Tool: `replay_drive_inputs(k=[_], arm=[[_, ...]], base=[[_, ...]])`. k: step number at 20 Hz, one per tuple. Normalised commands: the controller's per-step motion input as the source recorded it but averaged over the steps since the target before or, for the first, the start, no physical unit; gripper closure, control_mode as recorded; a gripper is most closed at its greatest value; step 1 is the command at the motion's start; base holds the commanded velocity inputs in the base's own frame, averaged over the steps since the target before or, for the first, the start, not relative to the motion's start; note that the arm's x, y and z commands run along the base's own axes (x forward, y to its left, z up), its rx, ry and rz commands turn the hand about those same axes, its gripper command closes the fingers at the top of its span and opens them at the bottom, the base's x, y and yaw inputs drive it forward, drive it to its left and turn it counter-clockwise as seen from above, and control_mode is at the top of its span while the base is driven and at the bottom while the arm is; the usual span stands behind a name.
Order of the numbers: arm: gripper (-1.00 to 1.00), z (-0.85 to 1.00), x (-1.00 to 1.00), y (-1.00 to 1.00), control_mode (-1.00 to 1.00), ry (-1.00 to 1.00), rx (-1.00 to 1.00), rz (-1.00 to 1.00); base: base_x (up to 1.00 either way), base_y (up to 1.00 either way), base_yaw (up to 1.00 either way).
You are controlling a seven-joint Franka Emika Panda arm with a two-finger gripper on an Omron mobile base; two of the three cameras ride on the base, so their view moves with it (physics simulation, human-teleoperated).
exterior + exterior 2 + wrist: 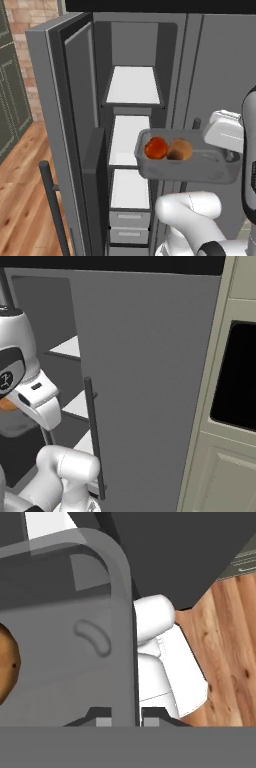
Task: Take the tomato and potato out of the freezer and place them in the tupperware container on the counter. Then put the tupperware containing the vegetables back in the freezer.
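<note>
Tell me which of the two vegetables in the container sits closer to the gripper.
The brown potato. It lies on the side of the container toward the gripper clamping its wall; the red tomato sits beyond it, toward the freezer shelves.

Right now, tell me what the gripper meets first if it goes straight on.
The gripper is shut on the tupperware container wall, so that first; past it, probably the robot's own white arm, then wood floor; depth unclear.
</note>
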Motion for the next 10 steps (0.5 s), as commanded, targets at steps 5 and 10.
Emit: replay_drive_inputs(k=[5,10], arm=[[1.00,0.40,0.00,0.31,-1.00,-0.01,0.02,-0.09],[1.00,0.37,0.00,0.46,-1.00,-0.02,0.02,-0.26]], base=[[0.00,0.00,0.00],[0.00,0.00,0.00]])
